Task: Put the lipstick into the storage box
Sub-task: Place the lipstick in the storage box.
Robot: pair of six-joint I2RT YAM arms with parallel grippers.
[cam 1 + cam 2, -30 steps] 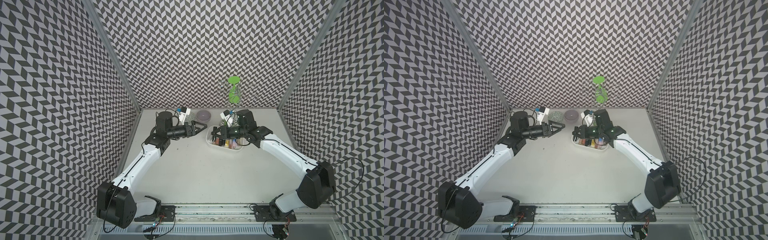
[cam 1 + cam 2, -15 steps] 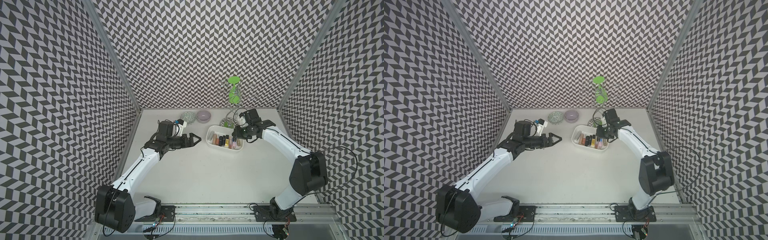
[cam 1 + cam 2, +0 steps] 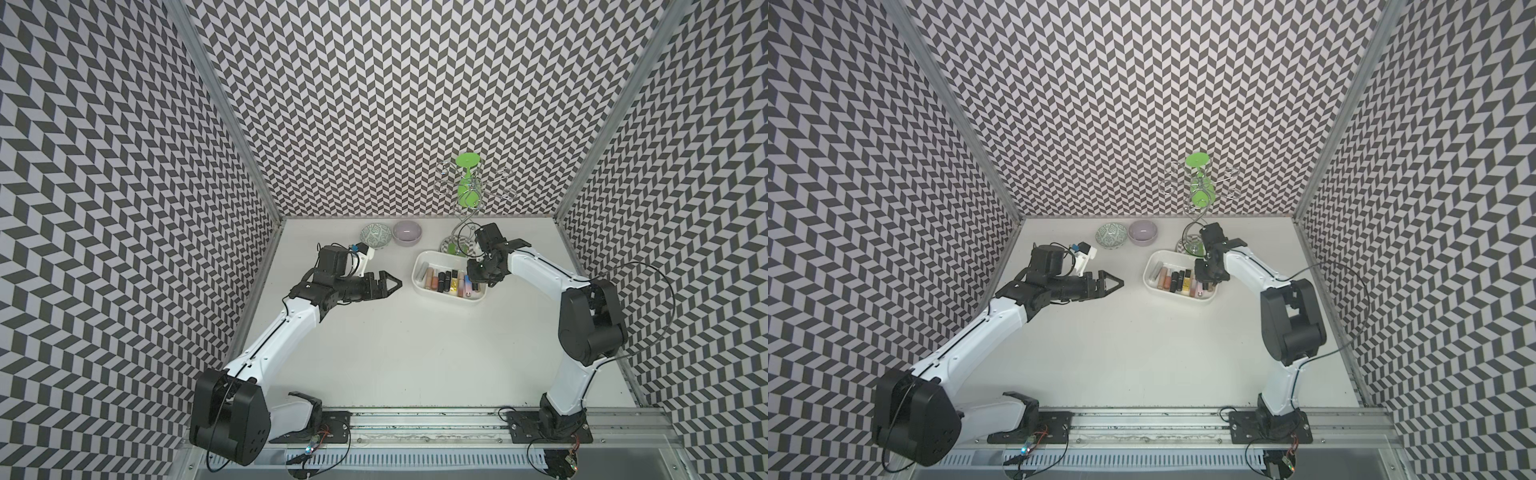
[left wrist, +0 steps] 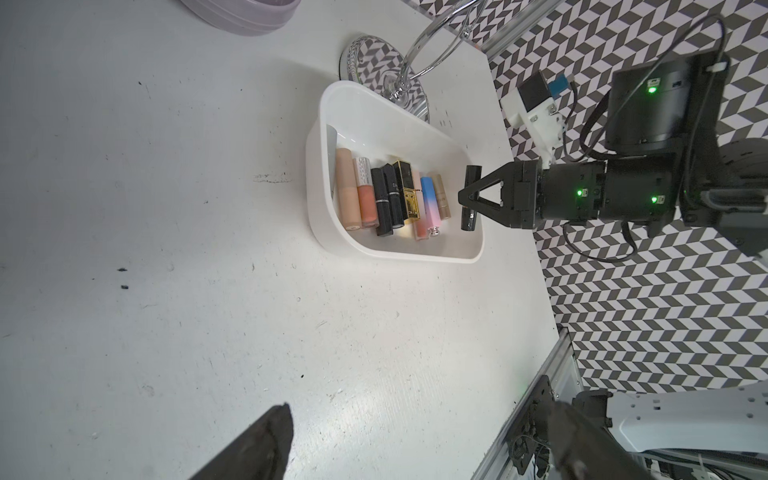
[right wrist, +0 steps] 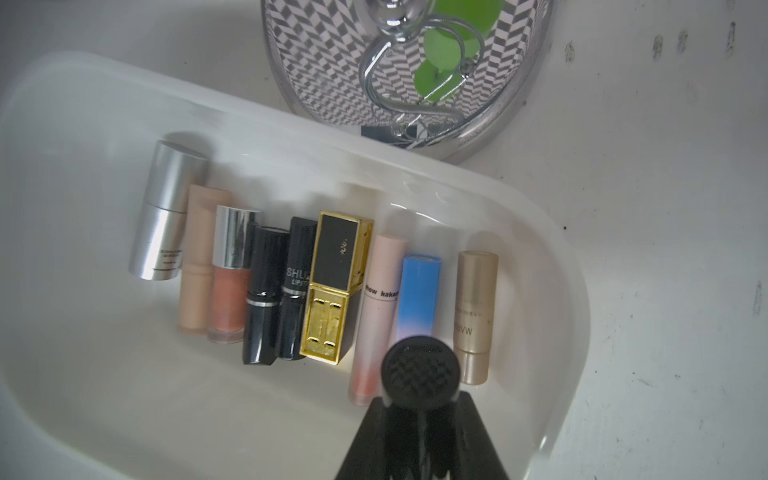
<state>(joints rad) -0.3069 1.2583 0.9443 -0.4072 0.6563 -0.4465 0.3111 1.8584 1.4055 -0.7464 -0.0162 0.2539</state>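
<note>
Gripping a black lipstick (image 4: 472,176) crosswise, the right gripper (image 4: 466,196) hangs over one end of the white storage box (image 4: 318,208), beside the row of lipsticks (image 5: 332,291) lying inside. The held lipstick seems clear of the box floor. The left gripper (image 3: 394,283) hovers over the table (image 3: 415,353) with its jaws spread wide, apart from the box.
</note>
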